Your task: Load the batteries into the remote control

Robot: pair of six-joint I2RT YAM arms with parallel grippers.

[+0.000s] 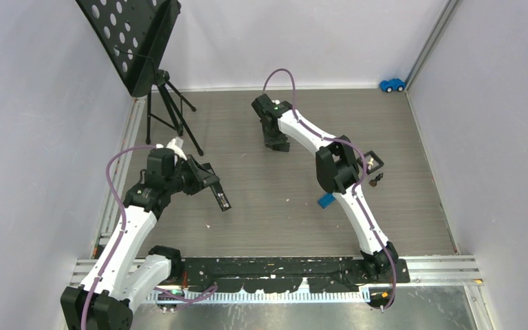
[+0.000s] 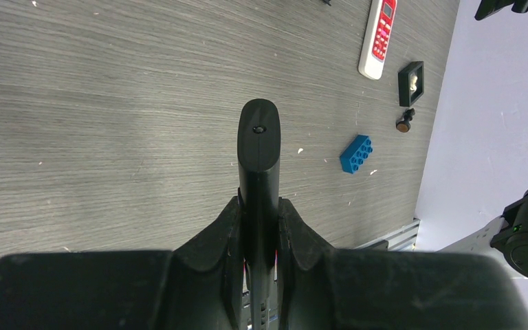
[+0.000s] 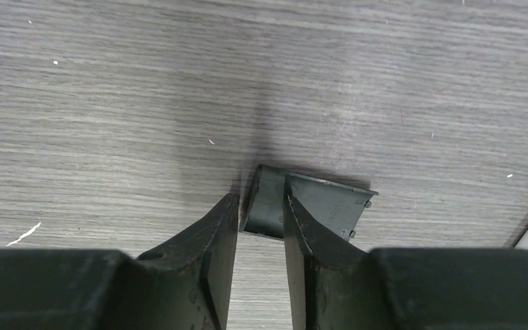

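Observation:
My left gripper (image 1: 203, 177) is shut on a long black remote control (image 1: 218, 192) and holds it above the floor at the left. In the left wrist view the remote (image 2: 259, 137) sticks out past the gripper (image 2: 259, 204). My right gripper (image 1: 277, 143) is at the far middle, open, with its tips (image 3: 260, 198) down at a dark grey flat cover plate (image 3: 323, 203) lying on the floor. One small dark cylinder with an orange-brown end, which looks like a battery (image 2: 404, 124), lies near the right side (image 1: 377, 180). No other batteries show.
A white and red remote (image 2: 379, 34), a small black square tray (image 2: 411, 82) and a blue block (image 2: 356, 153) lie at the right. A tripod music stand (image 1: 137, 41) stands at the back left. A blue toy car (image 1: 392, 84) sits in the far corner.

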